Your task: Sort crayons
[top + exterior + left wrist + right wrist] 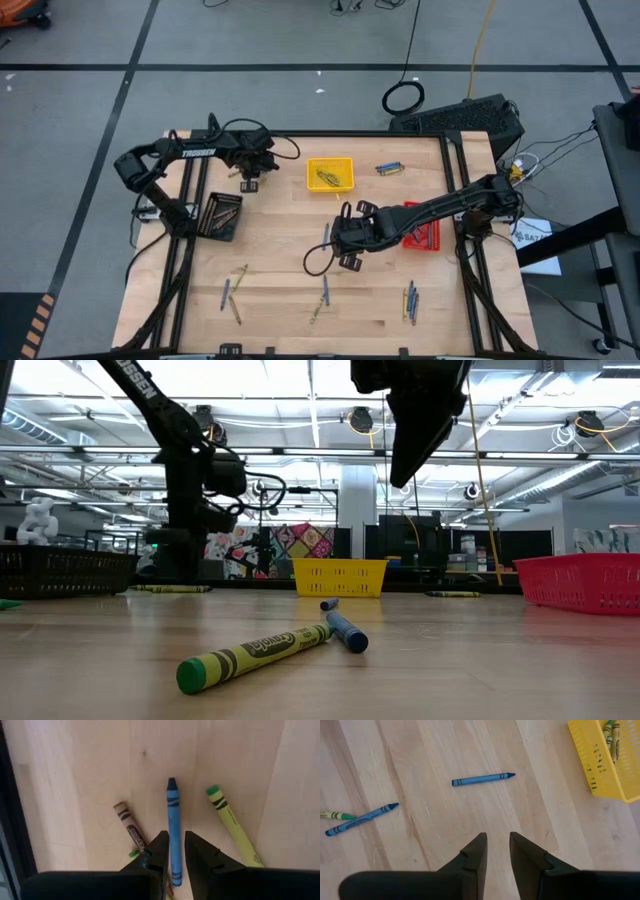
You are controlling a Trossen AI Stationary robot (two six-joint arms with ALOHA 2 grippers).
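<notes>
My left gripper (248, 183) is near the table's far left, pointing down and open. In the left wrist view its fingers (160, 851) stand on either side of a blue crayon (173, 820). That crayon lies flat on the wood between a brown crayon (129, 826) and a yellow-green crayon (231, 822). My right gripper (347, 262) hangs open over the table's middle with nothing between its fingers (497, 852). A blue crayon (482, 779) lies beyond it. Other crayons (410, 300) are scattered along the near side. My left gripper comes at the blue crayon from above, one finger on each long side of its blunt half (174, 865), the fingers lying along it. I cannot tell whether they touch it. The crayon lies flat on the table.
A yellow tray (330, 174) with crayons in it stands at the far middle. A red tray (424, 230) is at the right beside my right arm, and a black tray (222, 215) at the left. A yellow-green crayon (250, 655) and a blue one (345, 628) cross near the front edge.
</notes>
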